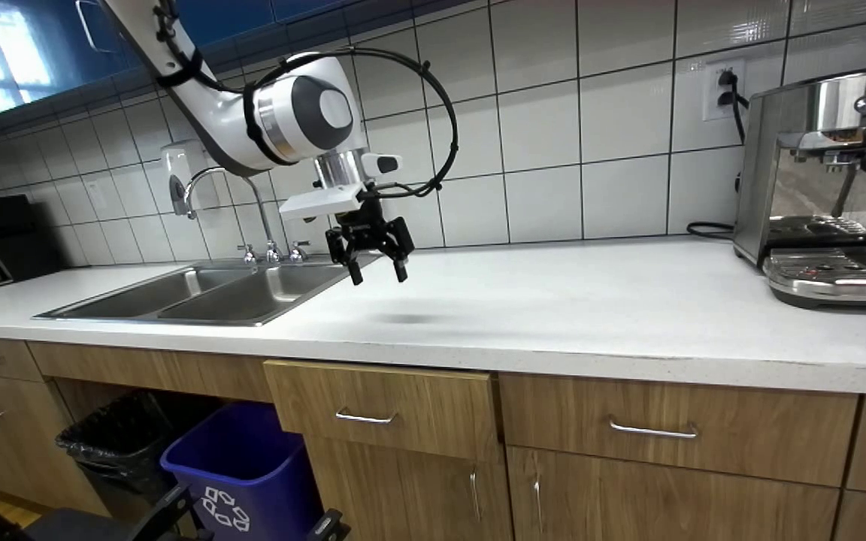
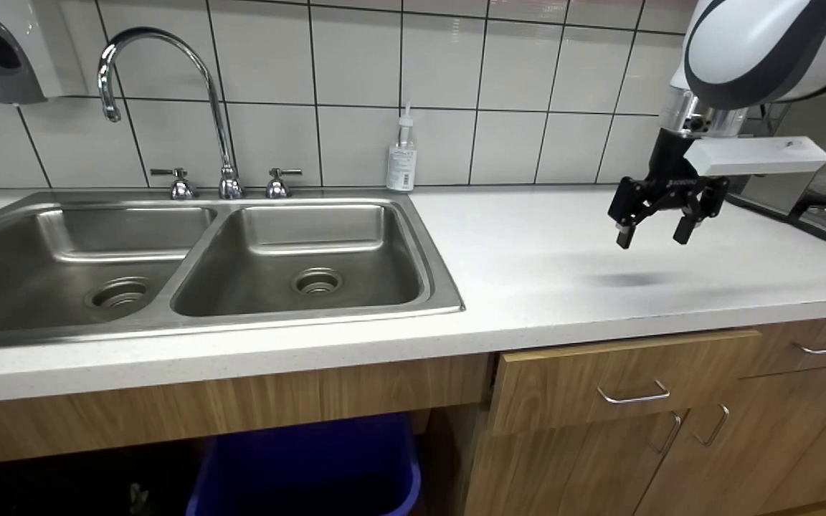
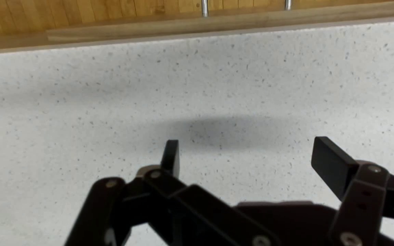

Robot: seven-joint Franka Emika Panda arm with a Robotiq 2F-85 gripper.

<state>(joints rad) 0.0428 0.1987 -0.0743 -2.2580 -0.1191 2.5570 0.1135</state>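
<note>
My black gripper points down above the white countertop, to the right of the sink, with its shadow on the surface below. In the wrist view the fingers stand wide apart with only speckled counter between them, so the gripper is open and holds nothing. The gripper touches nothing in either exterior view. Below the counter edge, a wooden drawer with a metal handle sticks out slightly from the cabinet front. That same drawer appears under the gripper.
A double steel sink with a tall faucet lies beside the gripper. Against the tiles stands a clear pump bottle. An espresso machine occupies the counter's right end. Beneath the sink are a blue recycling bin and a black-lined bin.
</note>
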